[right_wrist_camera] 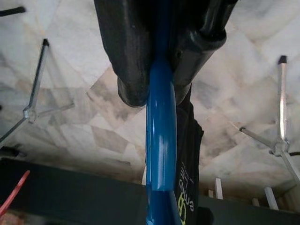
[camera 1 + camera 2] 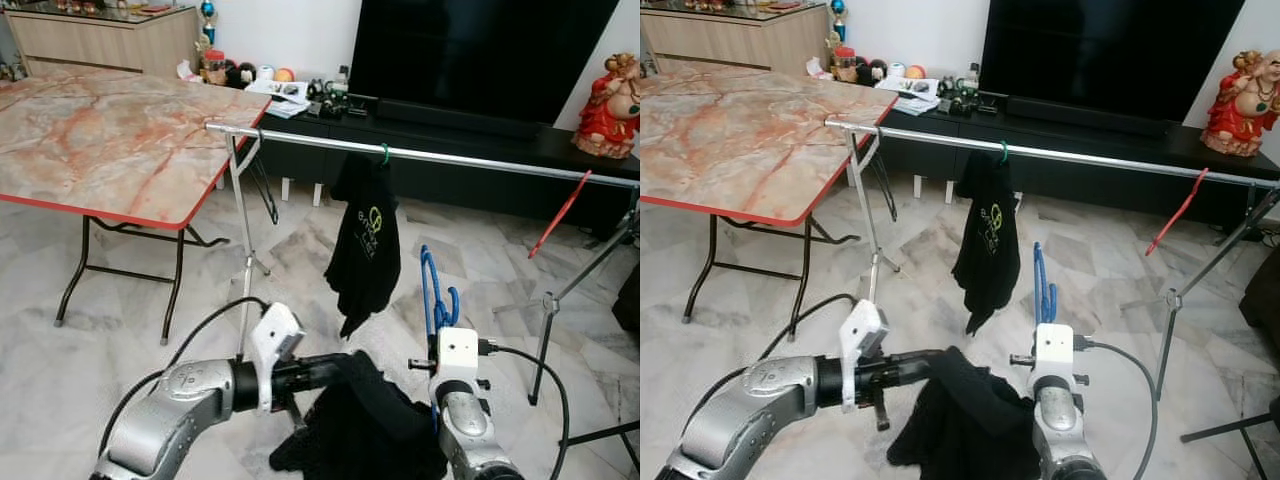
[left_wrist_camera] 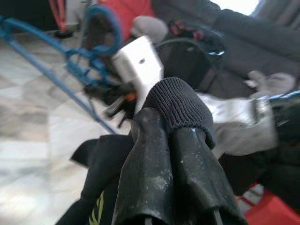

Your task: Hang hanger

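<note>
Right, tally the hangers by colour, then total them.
Blue hanger, held in the right tool: 1
Green hanger, on the rail with a black shirt: 1
Red hanger, on the rail: 1
Black hanger, at the rail's left end: 1
Total: 4

four hangers [image 2: 437, 290], two black garments [image 2: 364, 245], one rail [image 2: 480, 160]

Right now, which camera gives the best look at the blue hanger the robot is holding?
The right wrist view: the blue hanger runs up close between the right gripper fingers, which are shut on it. The eye views show its hook small, rising above that gripper. The left wrist view shows it blurred, behind the left gripper pinching a black garment.
</note>
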You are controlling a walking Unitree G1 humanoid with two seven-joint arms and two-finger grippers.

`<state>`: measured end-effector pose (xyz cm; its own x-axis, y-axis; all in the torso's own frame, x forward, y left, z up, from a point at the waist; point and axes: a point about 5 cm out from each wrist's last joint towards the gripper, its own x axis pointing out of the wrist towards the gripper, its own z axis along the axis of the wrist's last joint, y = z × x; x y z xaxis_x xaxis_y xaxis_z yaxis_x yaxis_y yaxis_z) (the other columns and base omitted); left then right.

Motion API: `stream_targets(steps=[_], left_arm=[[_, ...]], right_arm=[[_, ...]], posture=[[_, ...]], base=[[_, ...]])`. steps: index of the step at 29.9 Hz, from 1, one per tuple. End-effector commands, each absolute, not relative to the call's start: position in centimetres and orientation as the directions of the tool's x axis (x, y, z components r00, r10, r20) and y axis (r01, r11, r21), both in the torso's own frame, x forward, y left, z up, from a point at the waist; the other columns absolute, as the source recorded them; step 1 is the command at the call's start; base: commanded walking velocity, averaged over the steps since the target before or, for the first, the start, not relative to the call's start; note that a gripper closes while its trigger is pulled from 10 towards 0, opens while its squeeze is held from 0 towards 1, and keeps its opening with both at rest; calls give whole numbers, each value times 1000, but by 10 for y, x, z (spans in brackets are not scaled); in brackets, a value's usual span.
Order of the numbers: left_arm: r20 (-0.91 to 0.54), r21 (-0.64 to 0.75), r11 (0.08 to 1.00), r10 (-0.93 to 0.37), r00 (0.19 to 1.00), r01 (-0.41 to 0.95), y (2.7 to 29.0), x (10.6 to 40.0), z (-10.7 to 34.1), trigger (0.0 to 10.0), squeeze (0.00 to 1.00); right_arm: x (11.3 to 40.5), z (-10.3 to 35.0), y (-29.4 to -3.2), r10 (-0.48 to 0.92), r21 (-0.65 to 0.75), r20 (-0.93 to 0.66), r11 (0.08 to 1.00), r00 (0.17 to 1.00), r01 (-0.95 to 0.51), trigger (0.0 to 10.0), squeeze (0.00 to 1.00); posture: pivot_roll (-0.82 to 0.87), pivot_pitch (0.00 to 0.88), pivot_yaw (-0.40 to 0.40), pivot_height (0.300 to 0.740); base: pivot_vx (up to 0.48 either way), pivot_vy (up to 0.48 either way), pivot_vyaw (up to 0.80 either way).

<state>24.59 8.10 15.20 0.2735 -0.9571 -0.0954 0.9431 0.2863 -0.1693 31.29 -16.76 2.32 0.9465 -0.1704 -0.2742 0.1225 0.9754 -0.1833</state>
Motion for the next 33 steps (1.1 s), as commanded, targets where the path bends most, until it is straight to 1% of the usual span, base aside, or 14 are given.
stream_targets(steps=[1, 7, 10, 13, 14, 15, 18, 21, 24, 28, 30, 31, 32, 33], left_arm=[[-57, -165, 192, -981, 184, 968, 67, 232, 165, 0, 0], [-34, -197, 103, -995, 98, 975, 51, 215, 172, 0, 0], [-15, -221, 61, -998, 59, 973, 43, 207, 175, 0, 0], [-35, -226, 36, -999, 28, 973, 36, 202, 172, 0, 0], [-41, -231, 18, -999, 8, 973, 33, 198, 172, 0, 0], [-41, -231, 18, -999, 8, 973, 33, 198, 172, 0, 0], [-64, -233, 11, -998, -4, 972, 31, 195, 172, 0, 0], [-68, -236, 12, -998, -4, 972, 31, 194, 172, 0, 0], [-82, -240, 17, -997, -2, 971, 32, 194, 171, 0, 0], [-88, -236, 9, -996, -12, 972, 31, 192, 171, 0, 0], [-91, -236, 2, -996, -20, 972, 30, 191, 171, 0, 0], [-91, -237, 1, -996, -21, 971, 30, 191, 171, 0, 0], [-92, -239, 0, -996, -22, 971, 30, 191, 171, 0, 0], [-92, -240, 0, -995, -23, 971, 30, 191, 170, 0, 0]], right_arm=[[313, 25, -172, -202, -232, -255, 962, 946, 143, 10000, 0], [319, 30, -166, -145, -341, -228, 938, 963, 61, 10000, 0], [321, 32, -160, -116, -347, -230, 938, 966, 30, 10000, 0], [327, 39, -158, -148, -313, -208, 947, 967, 78, 10000, 0], [332, 45, -160, -207, -260, -202, 954, 957, 152, 10000, 0], [332, 45, -160, -207, -260, -202, 954, 957, 152, 10000, 0], [339, 54, -165, -305, -132, -213, 950, 928, 282, 10000, 0], [342, 59, -167, -348, -98, -204, 937, 915, 335, 10000, 0], [348, 68, -173, -422, 49, -225, 895, 878, 443, 10000, 0], [351, 72, -173, -424, 91, -228, 887, 876, 453, 10000, 0], [354, 75, -173, -412, 185, -248, 868, 877, 460, 10000, 0], [354, 74, -174, -410, 250, -275, 843, 870, 476, 10000, 0], [356, 75, -177, -409, 360, -310, 785, 858, 504, 10000, 0], [356, 76, -178, -411, 391, -315, 765, 856, 511, 10000, 0]], posture=[[183, 0, -88, 740], [197, 0, -82, 740], [203, 0, -80, 740], [204, 0, -78, 740], [204, 0, -78, 740], [204, 0, -78, 740], [209, 0, -76, 740], [218, 1, -77, 740], [219, 1, -78, 740], [217, 4, -80, 740], [217, 4, -80, 740], [217, 4, -80, 740], [213, 5, -81, 740], [213, 5, -81, 740]], base=[[0, 0, 0], [0, 0, 0], [0, 0, 0], [0, 0, 0], [0, 0, 0], [0, 0, 0], [0, 0, 0], [0, 0, 0], [0, 0, 0], [0, 0, 0], [0, 0, 0], [0, 0, 0], [0, 0, 0], [0, 0, 0]])
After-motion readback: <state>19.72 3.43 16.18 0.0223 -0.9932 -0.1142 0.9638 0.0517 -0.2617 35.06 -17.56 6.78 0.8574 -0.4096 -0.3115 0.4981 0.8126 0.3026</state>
